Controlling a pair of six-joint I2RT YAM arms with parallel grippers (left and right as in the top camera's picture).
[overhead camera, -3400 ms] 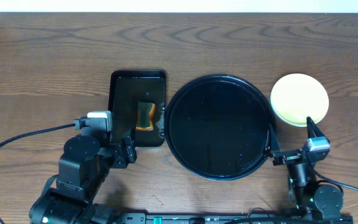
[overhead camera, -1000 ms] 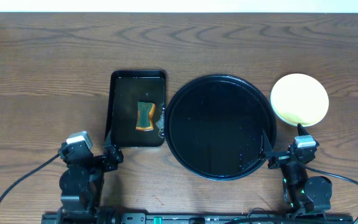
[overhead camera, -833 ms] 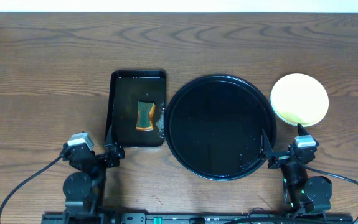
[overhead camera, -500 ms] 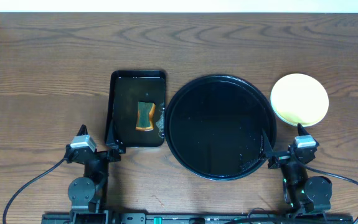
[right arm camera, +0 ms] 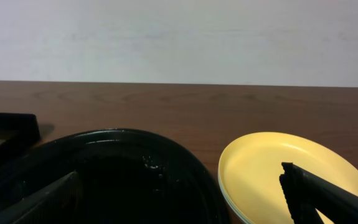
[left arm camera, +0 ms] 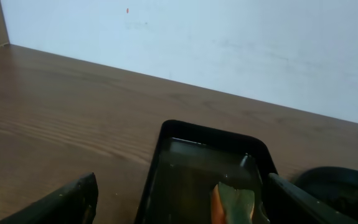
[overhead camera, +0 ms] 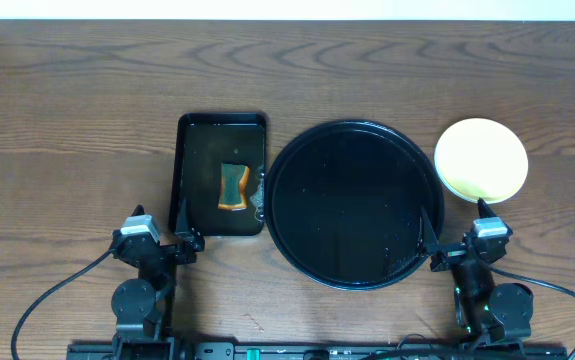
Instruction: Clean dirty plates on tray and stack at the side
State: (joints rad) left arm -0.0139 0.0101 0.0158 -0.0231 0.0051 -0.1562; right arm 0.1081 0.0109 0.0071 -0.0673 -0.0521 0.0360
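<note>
While the left gripper and right gripper gape, the yellow plate looks clean, perhaps stacked.

Two trays, one plate, one sponge

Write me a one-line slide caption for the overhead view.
Round black tray bare, pale yellow plate on the table to its right, sponge in the rectangular tray to its left.

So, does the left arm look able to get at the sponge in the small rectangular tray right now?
Probably yes. The left gripper sits open just short of the rectangular tray's near end, facing the sponge lying inside. Nothing covers the sponge, and only the tray's low rim lies between them.
</note>
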